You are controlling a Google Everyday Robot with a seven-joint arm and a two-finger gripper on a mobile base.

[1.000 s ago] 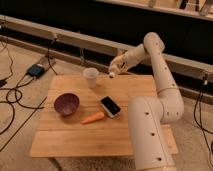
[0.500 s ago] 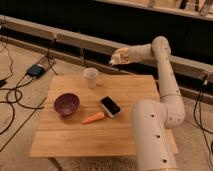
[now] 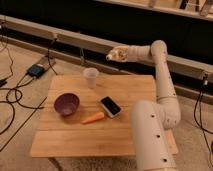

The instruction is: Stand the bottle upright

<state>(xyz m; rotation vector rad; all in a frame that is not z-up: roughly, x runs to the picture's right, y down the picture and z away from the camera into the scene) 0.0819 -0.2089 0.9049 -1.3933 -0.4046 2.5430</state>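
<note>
Wooden table point(image 3: 75, 136); cable-strewn floor point(image 3: 22, 56); dark wall point(image 3: 100, 20)

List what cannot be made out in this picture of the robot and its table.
1. Gripper, up beyond the table's far edge: too small to tell whether it holds anything.
2. Bottle: none surely seen; only a cup stands there.
3. Table's near right part: partly hidden by the arm.
4. Flat dark thing beside the carrot: too small to identify.

You had a single camera, set high beside the arm point(image 3: 150, 135), looking down and forward over the whole table point(image 3: 130, 90) from fairly near; the gripper point(image 3: 114, 54) hung above its far edge.
</note>
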